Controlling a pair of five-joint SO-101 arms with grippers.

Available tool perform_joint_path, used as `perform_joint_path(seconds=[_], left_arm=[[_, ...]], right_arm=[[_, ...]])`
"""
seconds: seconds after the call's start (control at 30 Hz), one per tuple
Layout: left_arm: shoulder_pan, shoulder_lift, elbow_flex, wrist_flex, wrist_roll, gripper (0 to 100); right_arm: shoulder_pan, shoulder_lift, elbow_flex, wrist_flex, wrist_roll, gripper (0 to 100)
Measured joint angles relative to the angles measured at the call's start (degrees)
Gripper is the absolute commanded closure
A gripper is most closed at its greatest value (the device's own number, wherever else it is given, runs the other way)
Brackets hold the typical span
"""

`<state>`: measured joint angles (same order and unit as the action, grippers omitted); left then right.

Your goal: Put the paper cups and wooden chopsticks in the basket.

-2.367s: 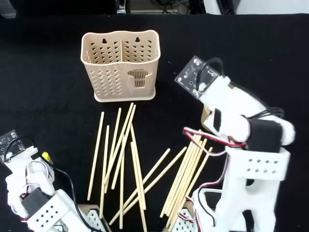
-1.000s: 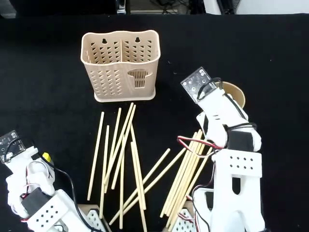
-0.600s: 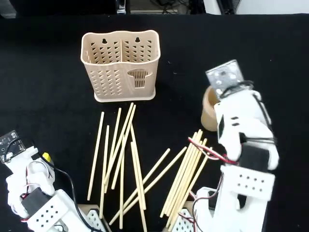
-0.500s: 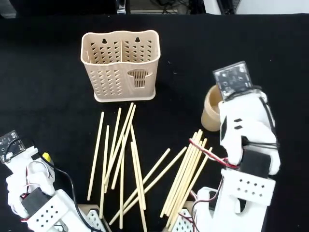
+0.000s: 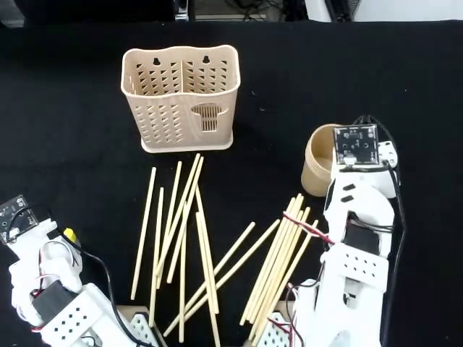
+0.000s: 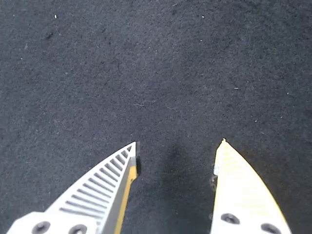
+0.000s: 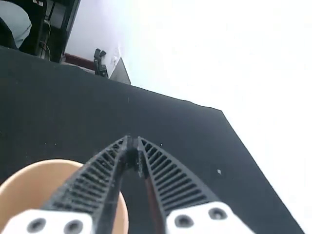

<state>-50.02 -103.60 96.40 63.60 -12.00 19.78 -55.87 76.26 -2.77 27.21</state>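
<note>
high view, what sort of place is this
Probably a robotics lab bench rather than a kitchen: white robot arms at a black cloth table, with a basket, chopsticks and a paper cup laid out as props.

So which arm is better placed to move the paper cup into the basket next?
Right. The right claw sits at the rim of the paper cup. The left claw hangs open over bare black cloth, well away from the cup.

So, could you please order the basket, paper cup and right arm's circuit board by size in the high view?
1. basket.
2-3. paper cup and circuit board: unsure; the board is nearer the camera, the cup partly covered.
</note>
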Motion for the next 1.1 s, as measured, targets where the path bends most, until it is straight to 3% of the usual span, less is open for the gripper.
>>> perform_joint_path(seconds=[0.4, 1.1], left_arm=[[0.0, 0.0, 0.0, 0.0, 0.0, 73], [0.0, 0.0, 0.0, 0.0, 0.0, 73]], right_arm=[[-1.67, 10.46, -4.84, -0.7, -12.75, 98.6], [-2.55, 16.7, -5.19, -0.7, -13.54, 98.6]])
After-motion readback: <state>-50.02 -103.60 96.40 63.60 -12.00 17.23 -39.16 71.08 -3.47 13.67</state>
